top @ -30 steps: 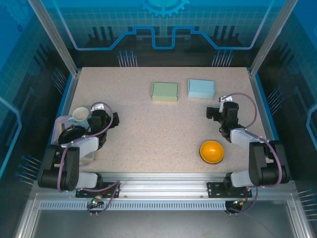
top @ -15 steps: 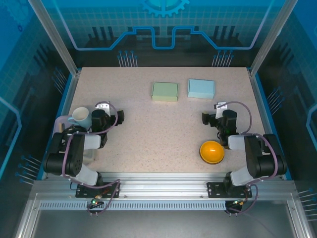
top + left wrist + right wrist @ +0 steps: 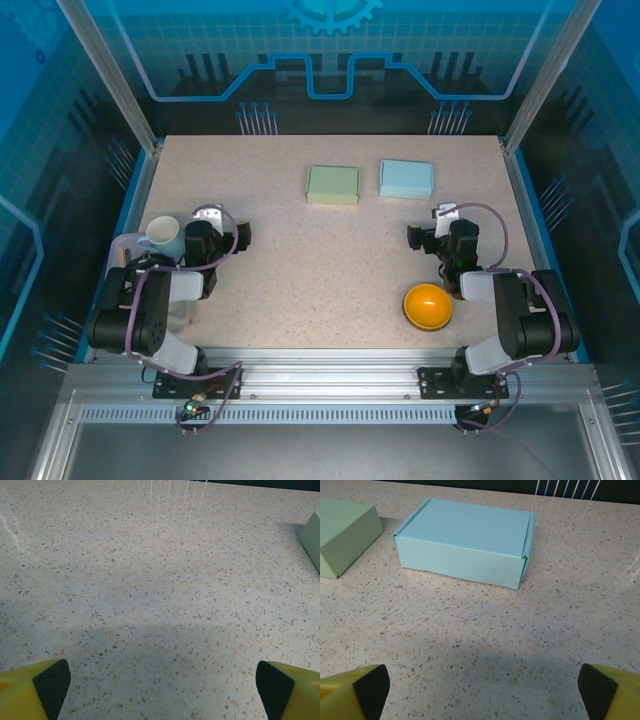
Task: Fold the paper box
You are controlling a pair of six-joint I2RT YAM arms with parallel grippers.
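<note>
Right claw (image 3: 481,692) and left claw (image 3: 161,692) gape empty; the blue box (image 3: 462,542) looks light and crushable, best held gently by its long sides.

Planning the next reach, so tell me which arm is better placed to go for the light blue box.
Right. The right gripper is open and faces the light blue box straight ahead in its wrist view. The left gripper, also open, is farther off, nearer the green box.
</note>
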